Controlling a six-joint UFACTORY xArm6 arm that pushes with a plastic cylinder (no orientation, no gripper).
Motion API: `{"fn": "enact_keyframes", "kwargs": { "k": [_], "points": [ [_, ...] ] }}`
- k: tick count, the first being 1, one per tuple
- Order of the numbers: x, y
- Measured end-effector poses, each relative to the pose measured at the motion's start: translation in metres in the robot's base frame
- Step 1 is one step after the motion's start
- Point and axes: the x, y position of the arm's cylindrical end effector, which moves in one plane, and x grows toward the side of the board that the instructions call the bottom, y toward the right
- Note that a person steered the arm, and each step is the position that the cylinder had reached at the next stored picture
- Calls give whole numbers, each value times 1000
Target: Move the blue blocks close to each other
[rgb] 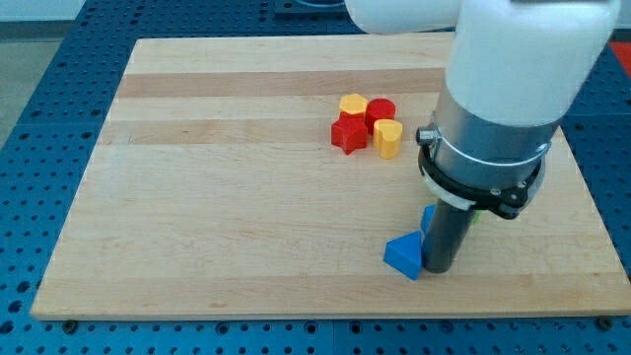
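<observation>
A blue triangular block [402, 255] lies near the board's bottom edge, right of centre. My tip [437, 269] rests on the board just to the right of it, touching or nearly touching it. A second blue block [428, 218] shows only as a sliver behind the rod, just above the first; its shape is hidden. A sliver of green [475, 216] peeks out to the right of the rod.
A cluster sits at the upper middle: a yellow block [352, 105], a red round block [382, 111], a red star block [347, 133] and a yellow heart-shaped block [387, 137]. The wooden board [227, 197] lies on a blue perforated table. The arm's white and grey body covers the upper right.
</observation>
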Motion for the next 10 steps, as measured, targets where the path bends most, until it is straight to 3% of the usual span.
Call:
{"fn": "enact_keyframes", "kwargs": {
  "k": [4, 6, 8, 10],
  "points": [
    [-50, -4],
    [-51, -39],
    [-27, -100],
    [18, -108]
  ]
}}
